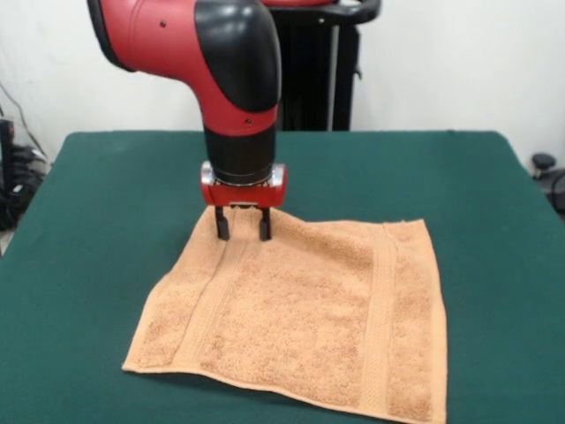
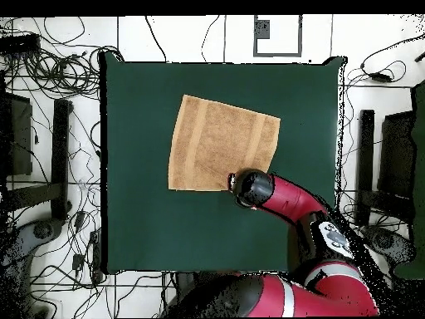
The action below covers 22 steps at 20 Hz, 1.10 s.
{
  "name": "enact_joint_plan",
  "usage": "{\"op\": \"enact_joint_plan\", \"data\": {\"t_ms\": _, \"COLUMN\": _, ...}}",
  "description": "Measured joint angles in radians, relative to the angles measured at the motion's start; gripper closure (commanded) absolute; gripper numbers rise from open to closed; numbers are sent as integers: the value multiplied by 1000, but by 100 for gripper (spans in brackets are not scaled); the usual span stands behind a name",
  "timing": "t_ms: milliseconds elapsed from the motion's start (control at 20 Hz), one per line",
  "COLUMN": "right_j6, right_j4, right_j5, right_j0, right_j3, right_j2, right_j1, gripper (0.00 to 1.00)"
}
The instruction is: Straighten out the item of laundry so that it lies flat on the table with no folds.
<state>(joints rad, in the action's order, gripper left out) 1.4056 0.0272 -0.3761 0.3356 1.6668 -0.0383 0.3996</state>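
Observation:
The orange-tan towel point(image 1: 300, 318) lies spread out on the dark green table point(image 1: 106, 194), with two ribbed bands running from its far edge to its near edge. Its near left edge is slightly raised, with a shadow under it. My gripper point(image 1: 243, 231) points straight down at the towel's far left corner, and its two fingers stand apart with their tips at the cloth. In the overhead view the towel point(image 2: 220, 143) sits in the upper middle of the table point(image 2: 141, 224). There the arm's wrist point(image 2: 251, 188) covers the towel's lower right corner and hides the gripper.
The robot's black pedestal point(image 1: 318, 71) stands behind the table's far edge. In the overhead view, cables point(image 2: 50, 66) and dark equipment stands point(image 2: 60, 149) surround the table on the floor. Green table surface lies on all sides of the towel.

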Motion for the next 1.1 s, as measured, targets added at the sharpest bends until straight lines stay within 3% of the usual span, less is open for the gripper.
{"op": "enact_joint_plan", "data": {"t_ms": 800, "right_j6": 0, "right_j4": -25, "right_j5": -94, "right_j0": 2, "right_j3": -54, "right_j2": 3, "right_j1": -13, "gripper": 0}}
{"op": "enact_joint_plan", "data": {"t_ms": 1100, "right_j6": 0, "right_j4": -80, "right_j5": -169, "right_j0": 54, "right_j3": -105, "right_j2": 36, "right_j1": -16, "gripper": 0}}
